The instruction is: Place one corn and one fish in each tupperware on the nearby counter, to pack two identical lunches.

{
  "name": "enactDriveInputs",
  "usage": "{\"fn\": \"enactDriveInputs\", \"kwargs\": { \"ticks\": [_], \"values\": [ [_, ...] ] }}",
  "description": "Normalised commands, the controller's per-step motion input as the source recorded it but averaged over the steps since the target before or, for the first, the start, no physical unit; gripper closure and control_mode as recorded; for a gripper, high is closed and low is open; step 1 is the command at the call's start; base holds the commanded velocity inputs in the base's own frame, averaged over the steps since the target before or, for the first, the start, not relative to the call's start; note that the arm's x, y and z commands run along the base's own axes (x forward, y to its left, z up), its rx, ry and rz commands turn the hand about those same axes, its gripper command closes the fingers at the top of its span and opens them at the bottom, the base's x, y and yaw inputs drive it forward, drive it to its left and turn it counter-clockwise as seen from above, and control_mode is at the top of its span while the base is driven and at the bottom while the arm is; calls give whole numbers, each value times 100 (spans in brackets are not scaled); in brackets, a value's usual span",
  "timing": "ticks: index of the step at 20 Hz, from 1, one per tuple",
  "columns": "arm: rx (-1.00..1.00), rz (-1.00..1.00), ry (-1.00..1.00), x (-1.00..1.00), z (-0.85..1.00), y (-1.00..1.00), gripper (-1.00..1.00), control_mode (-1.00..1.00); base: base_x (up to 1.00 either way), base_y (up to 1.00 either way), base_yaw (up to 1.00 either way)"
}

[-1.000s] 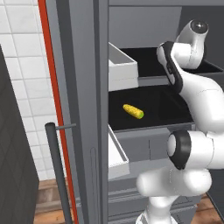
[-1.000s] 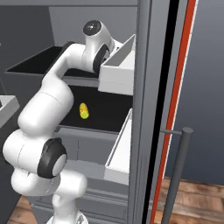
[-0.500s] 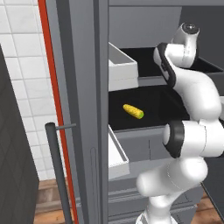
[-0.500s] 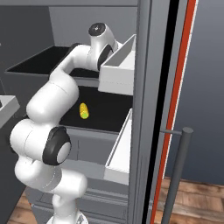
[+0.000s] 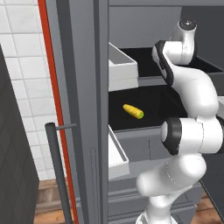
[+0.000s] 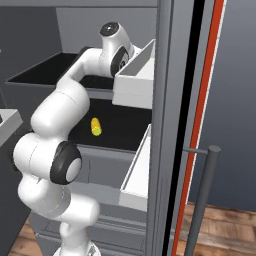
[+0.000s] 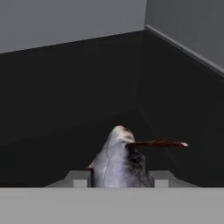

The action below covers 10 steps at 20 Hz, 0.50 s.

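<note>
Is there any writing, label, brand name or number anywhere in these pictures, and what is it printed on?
None: no text, number or sign can be read in any view.
The corn, the fish, the black shelf, the white bin and the dark handle are all plain.

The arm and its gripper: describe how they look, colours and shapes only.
The arm is built of glossy white rounded segments joined by dark grey to black ring-shaped joints, with a round dark cap at the top joint. No cables or markings show. In the hand view, the gripper shows two small, blocky grey finger tips.
</note>
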Motion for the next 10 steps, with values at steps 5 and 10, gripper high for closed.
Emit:
{"fn": "enactDriveInputs", "kwargs": {
  "ticks": [5, 10],
  "values": [
    [0, 2, 0, -82, -58, 13, 100, -100, 0, 0, 0],
    [0, 4, 0, -100, -59, 21, 100, -100, 0, 0, 0]
  ]
}}
